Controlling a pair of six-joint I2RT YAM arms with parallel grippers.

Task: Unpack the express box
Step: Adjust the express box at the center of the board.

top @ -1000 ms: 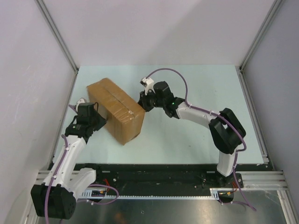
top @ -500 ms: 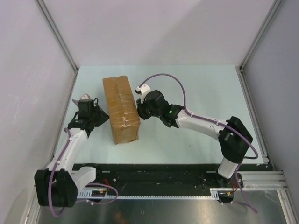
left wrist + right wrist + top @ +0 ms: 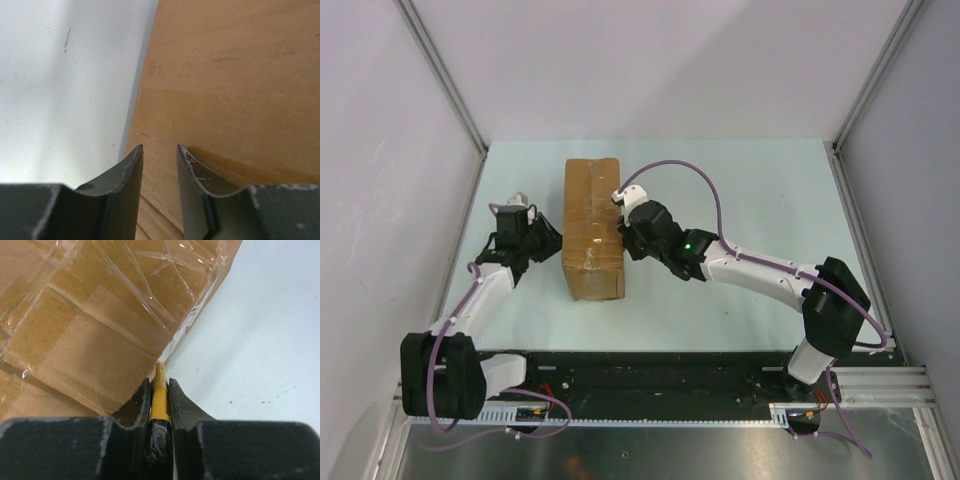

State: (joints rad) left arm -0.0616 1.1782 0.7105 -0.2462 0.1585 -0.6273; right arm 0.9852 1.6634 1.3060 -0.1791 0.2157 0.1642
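The box (image 3: 592, 225), a long brown cardboard block crossed by glossy, wrinkled tape, lies on the smooth pale-green worktop (image 3: 770, 200). My left pincer (image 3: 159, 147) sits at its left side, dark curved fingers slightly parted and empty before the matte cardboard. My right pincer (image 3: 159, 382), at the box's right side, is clenched on a ribbed yellow knife (image 3: 159, 395) whose tip points at the box's right edge.
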